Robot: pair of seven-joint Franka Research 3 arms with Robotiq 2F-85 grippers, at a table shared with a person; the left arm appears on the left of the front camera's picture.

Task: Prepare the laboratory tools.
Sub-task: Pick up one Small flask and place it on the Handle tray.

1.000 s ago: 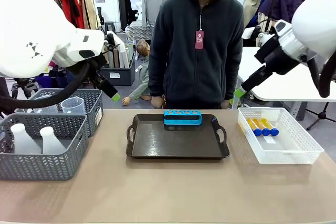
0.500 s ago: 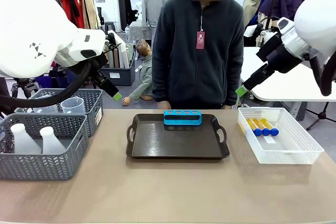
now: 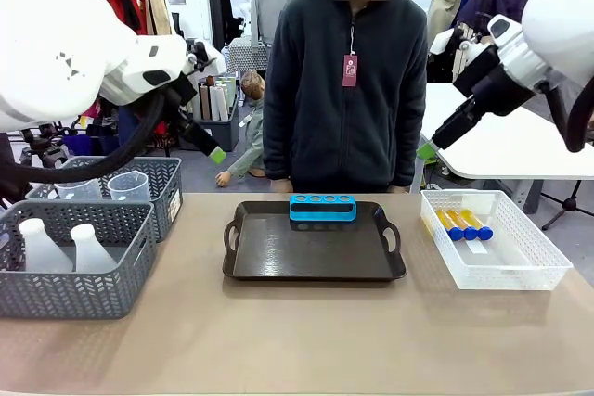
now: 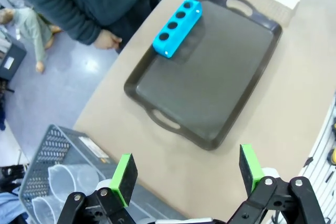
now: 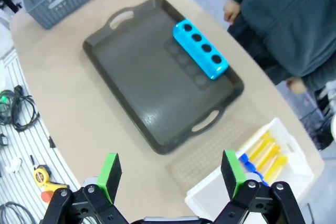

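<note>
Over the last second both arms have been raised a little and nothing on the counter (image 3: 297, 340) has been moved. The left pincer (image 4: 186, 169) has been drawn up and slightly towards the middle, and the right pincer (image 5: 170, 174) has been lifted higher beside the bin (image 3: 548, 268). Both are held wide open with nothing between the pads, well above the counter. The person has shifted slightly at the far edge but has handled nothing. The tubes (image 3: 464, 223) lie in the bin at the right, the flasks (image 3: 44, 246) stand in the near grey basket (image 3: 74, 296), and the beakers stand in the far basket (image 3: 173, 194) behind it. The tray (image 3: 311, 276) in the middle carries just the blue rack (image 3: 322, 207), its holes unfilled. The task is therefore judged to be at its very start. The lifting reads as a move to a ready pose rather than a reach, and a descent is likely needed next – to the tubes on the right or the glassware on the left.
</note>
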